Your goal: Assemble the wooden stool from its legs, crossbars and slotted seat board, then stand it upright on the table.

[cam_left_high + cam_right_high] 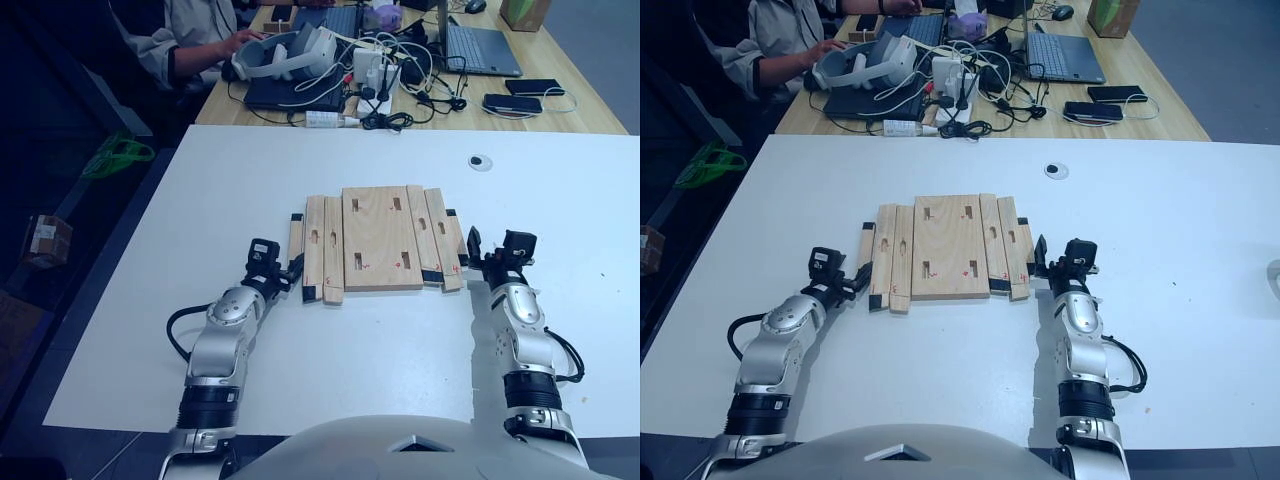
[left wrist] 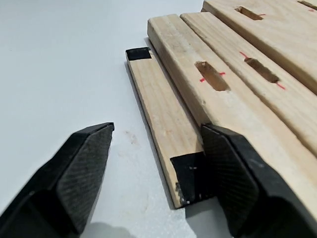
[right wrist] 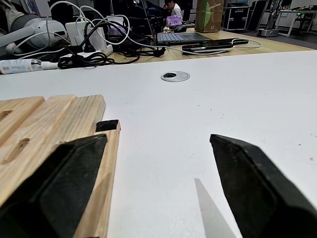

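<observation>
Both jaws stand open. Between them the seat board [image 1: 381, 238] and flanking legs [image 1: 324, 250] lie flat, long axes pointing away from the jaws. The left jaws straddle the outer crossbar's [image 2: 163, 116] near end; bare desk [image 1: 200, 230] extends outboard of each set.

Both arms reach forward, low over the table's [image 1: 150, 330] near edge. The left gripper [image 1: 288, 272] and the right gripper [image 1: 480, 256] each have their fingers spread wide.
</observation>
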Robot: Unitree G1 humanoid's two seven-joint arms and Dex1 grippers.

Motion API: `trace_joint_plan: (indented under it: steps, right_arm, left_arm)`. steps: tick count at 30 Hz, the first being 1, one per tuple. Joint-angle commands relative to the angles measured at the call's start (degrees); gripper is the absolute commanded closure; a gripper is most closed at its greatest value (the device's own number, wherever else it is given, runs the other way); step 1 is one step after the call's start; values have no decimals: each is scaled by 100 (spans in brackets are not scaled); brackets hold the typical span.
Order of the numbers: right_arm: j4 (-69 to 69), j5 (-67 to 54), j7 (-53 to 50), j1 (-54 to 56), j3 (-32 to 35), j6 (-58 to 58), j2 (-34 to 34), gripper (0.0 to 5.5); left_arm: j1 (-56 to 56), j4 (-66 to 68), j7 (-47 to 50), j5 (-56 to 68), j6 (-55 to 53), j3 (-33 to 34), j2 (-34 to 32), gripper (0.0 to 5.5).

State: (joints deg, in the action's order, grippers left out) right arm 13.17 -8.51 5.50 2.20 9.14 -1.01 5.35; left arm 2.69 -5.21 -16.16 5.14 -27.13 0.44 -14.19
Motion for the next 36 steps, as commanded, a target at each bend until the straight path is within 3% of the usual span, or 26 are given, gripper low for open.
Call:
trace_joint_plan:
  steps: [1,22,36]
  right_arm:
    - [-115,51,-39,-92,-47,19,-38,163]
    - [-176,54,-15,-119,-84,73,13,163]
    - [-128,48,-37,-74,-88,64,28,163]
  left_arm:
    - [30,-214,8,-24,-391,13,-142,224]
    - [-1012,-1082,232,324,-2698,460,-238,224]
    - [-477,-1114,-22,268,-3345,-313,-574,224]
